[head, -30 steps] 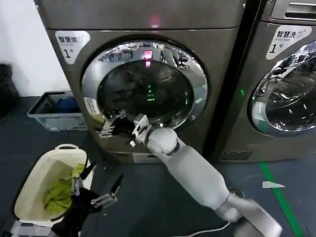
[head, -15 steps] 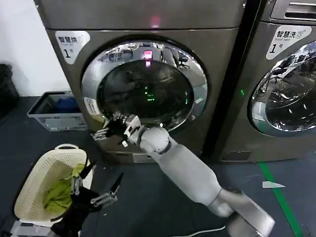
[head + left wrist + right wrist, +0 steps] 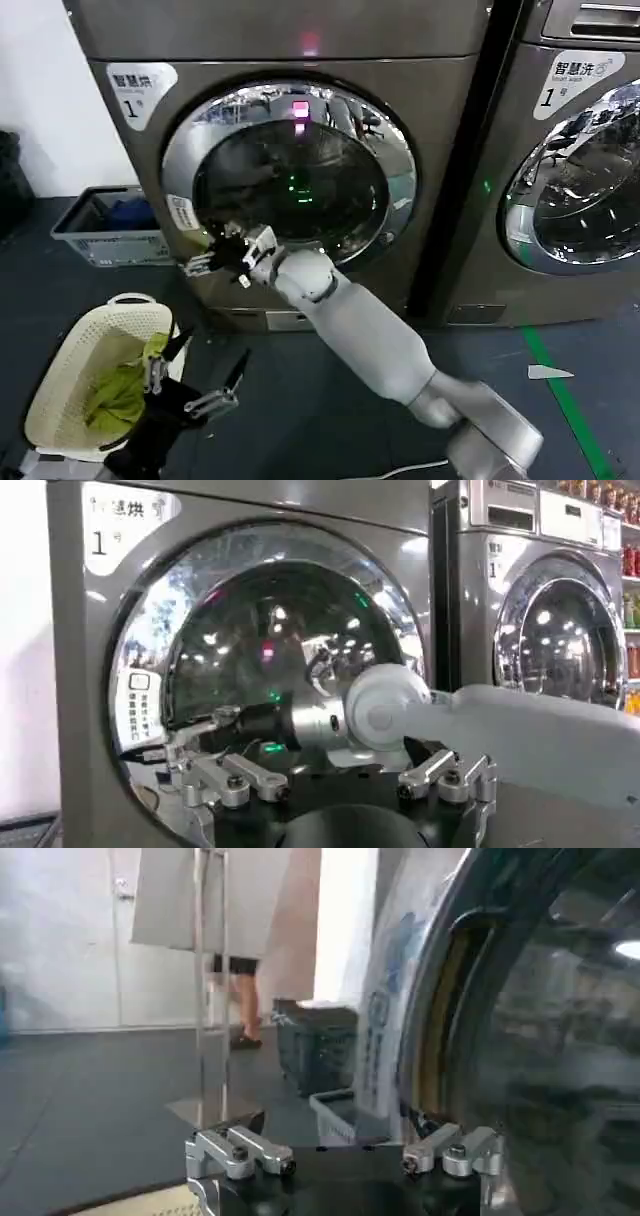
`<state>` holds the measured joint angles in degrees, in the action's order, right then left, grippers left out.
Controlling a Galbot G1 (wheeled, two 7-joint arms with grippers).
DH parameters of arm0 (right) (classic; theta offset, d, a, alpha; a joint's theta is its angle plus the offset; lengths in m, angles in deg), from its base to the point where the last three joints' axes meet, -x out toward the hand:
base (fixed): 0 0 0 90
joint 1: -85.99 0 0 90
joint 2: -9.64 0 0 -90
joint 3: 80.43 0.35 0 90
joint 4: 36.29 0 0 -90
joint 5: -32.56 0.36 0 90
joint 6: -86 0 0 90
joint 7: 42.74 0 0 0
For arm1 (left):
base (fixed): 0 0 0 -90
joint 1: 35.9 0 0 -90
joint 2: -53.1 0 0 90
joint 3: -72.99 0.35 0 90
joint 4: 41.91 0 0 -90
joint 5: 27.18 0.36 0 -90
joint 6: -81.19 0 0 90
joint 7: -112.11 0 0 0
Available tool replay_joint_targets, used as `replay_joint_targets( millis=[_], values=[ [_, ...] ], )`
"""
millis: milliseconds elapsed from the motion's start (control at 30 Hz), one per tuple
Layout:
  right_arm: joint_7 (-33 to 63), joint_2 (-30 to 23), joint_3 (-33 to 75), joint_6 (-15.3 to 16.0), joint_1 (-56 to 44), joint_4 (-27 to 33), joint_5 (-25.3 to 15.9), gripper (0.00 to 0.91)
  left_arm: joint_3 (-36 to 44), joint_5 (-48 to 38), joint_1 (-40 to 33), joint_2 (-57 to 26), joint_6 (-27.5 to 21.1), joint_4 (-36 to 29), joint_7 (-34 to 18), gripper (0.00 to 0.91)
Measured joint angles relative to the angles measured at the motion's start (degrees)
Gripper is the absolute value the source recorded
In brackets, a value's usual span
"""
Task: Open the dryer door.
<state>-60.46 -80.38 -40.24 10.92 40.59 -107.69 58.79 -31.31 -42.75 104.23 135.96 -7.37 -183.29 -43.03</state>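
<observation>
In the head view, the big bronze-grey front-loading dryer with a small white "1" label and a pink light stands at the far centre, its round chrome-rimmed glass door shut against the front. The right arm stretches from the near right up to the far left, elbow bent low, wrist turned toward the door's lower left edge. The right gripper is at the chrome rim there, near the white sticker; its fingers look parted, one beside the rim, but I cannot tell if they hold anything. The left gripper hangs low at the near left, fingers spread wide, beside a cream plastic laundry basket with green cloth inside. A second similar machine stands at the right.

In the left wrist view, the left gripper is spread wide and holds nothing; farther off, the right gripper reaches to the door's rim.

In the right wrist view, the right gripper is open, one finger close to the door's edge.
</observation>
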Motion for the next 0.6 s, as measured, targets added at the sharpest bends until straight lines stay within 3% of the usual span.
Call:
replay_joint_targets(
  millis=[300,600],
  values=[
    [0.0,-1.1,-0.3,0.0,0.5,0.8,0.0,0.907,0.3,0.0,-0.1,0.0,0.0,0.1,0.0,0.907],
    [-1.8,-0.6,-1.4,1.4,-0.3,-2.3,1.6,0.907,0.0,0.0,-0.3,-0.3,-0.3,0.5,0.0,0.907]
  ],
)
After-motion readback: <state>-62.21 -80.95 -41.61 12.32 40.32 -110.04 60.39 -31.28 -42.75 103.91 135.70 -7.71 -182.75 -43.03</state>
